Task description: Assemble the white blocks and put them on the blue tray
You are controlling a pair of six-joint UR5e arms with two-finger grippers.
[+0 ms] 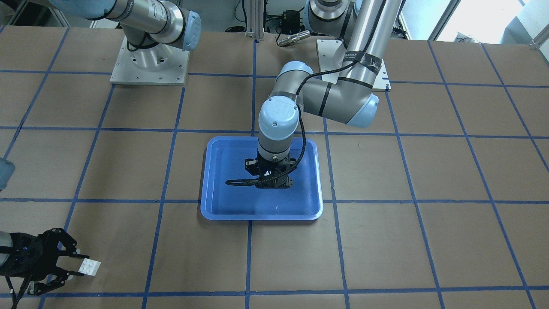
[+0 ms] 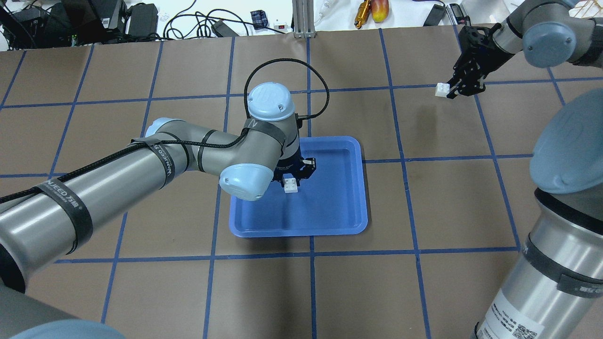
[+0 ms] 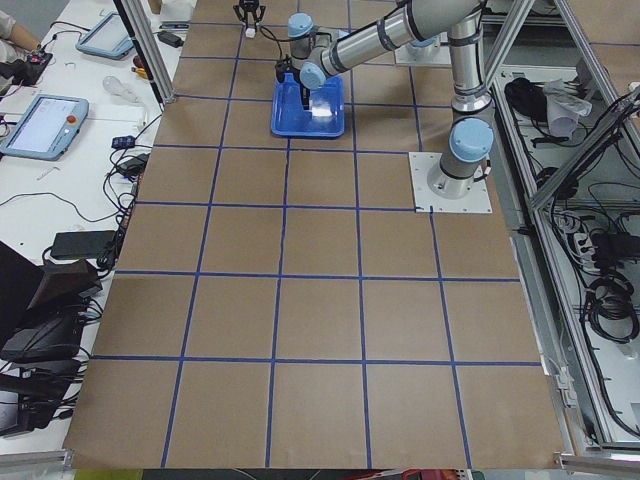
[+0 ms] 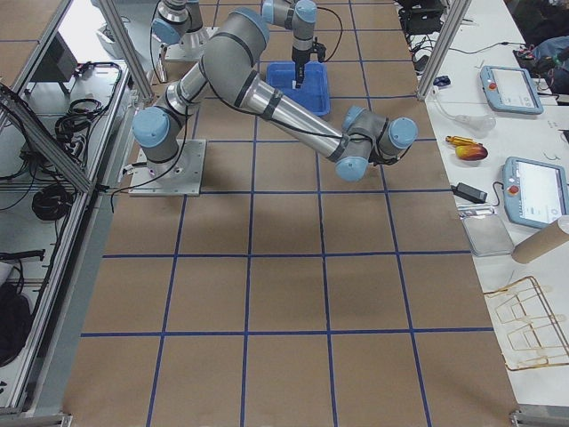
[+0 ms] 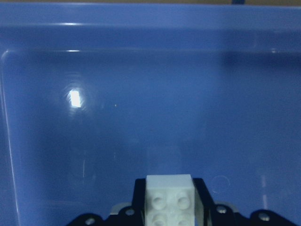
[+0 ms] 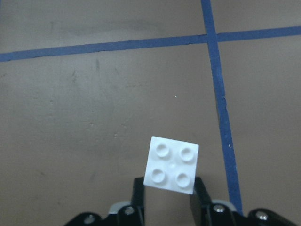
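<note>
The blue tray (image 2: 339, 207) lies mid-table and also shows in the front view (image 1: 223, 180). My left gripper (image 2: 291, 181) is over the tray, shut on a white block (image 2: 290, 184); the left wrist view shows that block (image 5: 169, 197) between the fingers above the tray floor (image 5: 141, 108). In the front view the wrist hides this block. My right gripper (image 2: 453, 89) is far off at the table's side, shut on the second white block (image 2: 442, 89). That block also shows in the front view (image 1: 89, 267) and the right wrist view (image 6: 171, 164), held above bare table.
Brown table with a blue tape grid (image 2: 405, 160). Arm base plates (image 1: 150, 64) stand at the robot's side. Cables and tools (image 2: 367, 9) lie past the far edge. Tablets (image 4: 511, 89) sit on a side bench.
</note>
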